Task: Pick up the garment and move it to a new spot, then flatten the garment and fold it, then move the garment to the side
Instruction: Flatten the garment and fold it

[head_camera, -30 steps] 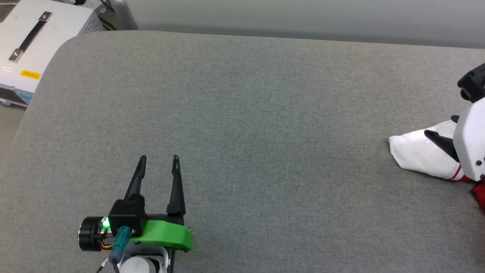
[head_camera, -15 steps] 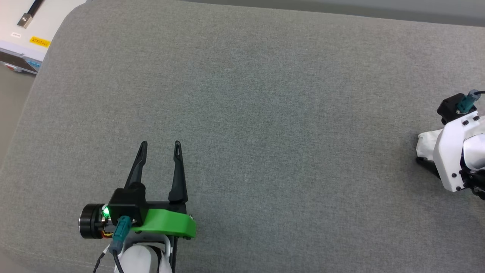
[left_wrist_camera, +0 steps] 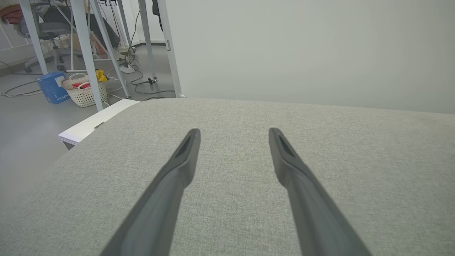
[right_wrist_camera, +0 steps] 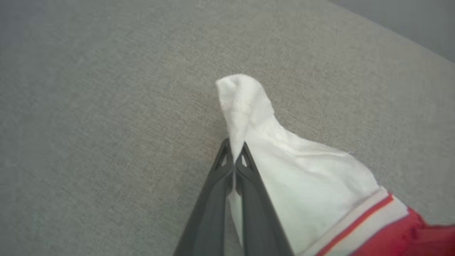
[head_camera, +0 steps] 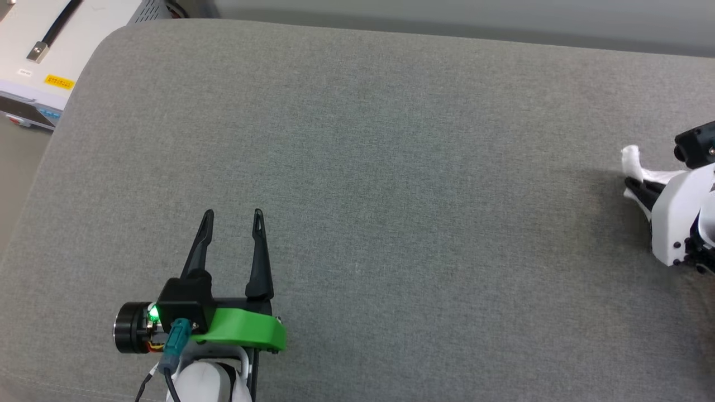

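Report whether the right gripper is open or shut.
Shut on the garment: fingers of the right gripper press together, white sleeve fabric pinched between them.

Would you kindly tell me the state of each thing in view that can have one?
garment: crumpled, not folded, white sleeve pinched.
right end effector: shut on the garment's sleeve.
left end effector: open, empty.
light on the left wrist: lit green.
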Tool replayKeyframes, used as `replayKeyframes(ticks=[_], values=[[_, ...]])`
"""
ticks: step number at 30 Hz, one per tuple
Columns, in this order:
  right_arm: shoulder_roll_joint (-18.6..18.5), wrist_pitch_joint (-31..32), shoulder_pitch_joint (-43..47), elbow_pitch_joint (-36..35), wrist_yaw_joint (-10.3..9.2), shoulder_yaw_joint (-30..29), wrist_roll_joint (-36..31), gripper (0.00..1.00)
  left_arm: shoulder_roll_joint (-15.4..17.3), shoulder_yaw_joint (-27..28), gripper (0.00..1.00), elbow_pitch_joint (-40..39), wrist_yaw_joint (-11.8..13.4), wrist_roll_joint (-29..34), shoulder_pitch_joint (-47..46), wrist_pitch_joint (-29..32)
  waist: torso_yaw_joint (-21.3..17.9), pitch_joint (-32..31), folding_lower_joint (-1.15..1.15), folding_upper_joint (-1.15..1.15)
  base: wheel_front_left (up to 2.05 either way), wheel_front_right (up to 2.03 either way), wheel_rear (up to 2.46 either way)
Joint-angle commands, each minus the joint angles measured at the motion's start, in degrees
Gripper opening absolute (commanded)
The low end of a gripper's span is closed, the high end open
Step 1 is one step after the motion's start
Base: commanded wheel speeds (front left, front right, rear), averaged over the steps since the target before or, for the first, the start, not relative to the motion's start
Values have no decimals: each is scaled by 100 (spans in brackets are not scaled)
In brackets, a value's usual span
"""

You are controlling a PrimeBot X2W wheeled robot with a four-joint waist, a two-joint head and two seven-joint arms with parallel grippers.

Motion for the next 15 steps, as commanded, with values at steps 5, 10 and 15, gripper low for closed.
replayKeyframes(ticks=[5,10,15], values=[[-42,-332,-254,-801,-4,-18,-267,0,-16,12,100,-15,-12,1,69,-33,48,-99,0,0,0,0,0],[448,-261,-762,-1226,-4,353,-576,0,-16,-15,100,-25,-30,-10,46,-33,175,-65,0,0,0,0,0],[1237,-302,-1400,-1060,-4,1069,-682,0,-16,-45,100,-29,-13,-33,15,-33,348,29,0,0,0,0,0]])
